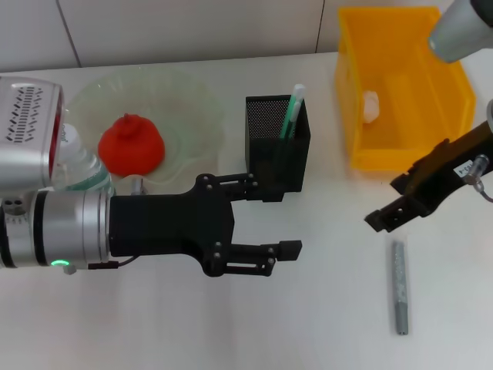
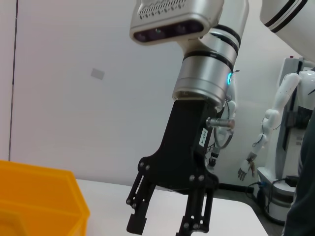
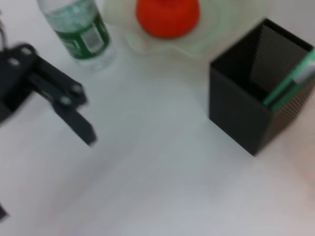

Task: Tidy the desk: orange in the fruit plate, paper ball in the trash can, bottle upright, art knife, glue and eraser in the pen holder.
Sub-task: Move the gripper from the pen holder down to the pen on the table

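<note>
The orange (image 1: 131,145) lies in the clear fruit plate (image 1: 196,116). Behind my left arm the bottle (image 1: 86,168) stands upright. A green-and-white stick, likely the glue (image 1: 293,112), stands in the black mesh pen holder (image 1: 277,154). A white paper ball (image 1: 371,104) rests inside the yellow trash can (image 1: 400,85). The grey art knife (image 1: 398,287) lies flat on the table at the right. My left gripper (image 1: 285,220) hovers open and empty in front of the pen holder. My right gripper (image 1: 385,202) hangs open and empty above the knife's far end. The eraser is out of view.
The right wrist view shows the bottle (image 3: 81,29), orange (image 3: 167,14), pen holder (image 3: 256,103) and the left gripper's fingers (image 3: 74,115). In the left wrist view my right gripper (image 2: 162,228) stands beside the yellow bin (image 2: 39,201). Another robot stands beyond the table.
</note>
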